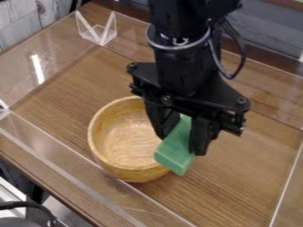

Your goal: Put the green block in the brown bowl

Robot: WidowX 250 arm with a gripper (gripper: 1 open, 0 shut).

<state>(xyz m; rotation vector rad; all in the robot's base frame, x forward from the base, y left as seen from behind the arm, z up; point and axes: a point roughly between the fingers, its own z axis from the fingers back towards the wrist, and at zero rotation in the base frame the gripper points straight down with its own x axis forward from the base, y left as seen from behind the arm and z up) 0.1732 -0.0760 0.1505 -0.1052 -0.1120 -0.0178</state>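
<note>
My black gripper (187, 133) points straight down and is shut on the green block (179, 152), a bright green bar that hangs tilted between the fingers. The block's lower end sits over the right rim of the brown bowl (109, 140), a round light wooden bowl with an empty inside. The upper part of the block is hidden by the gripper's fingers.
A wooden table top (254, 168) lies inside clear plastic walls (53, 66). A small clear plastic stand (96, 28) is at the back left. The black arm body (183, 44) rises above the bowl's right side.
</note>
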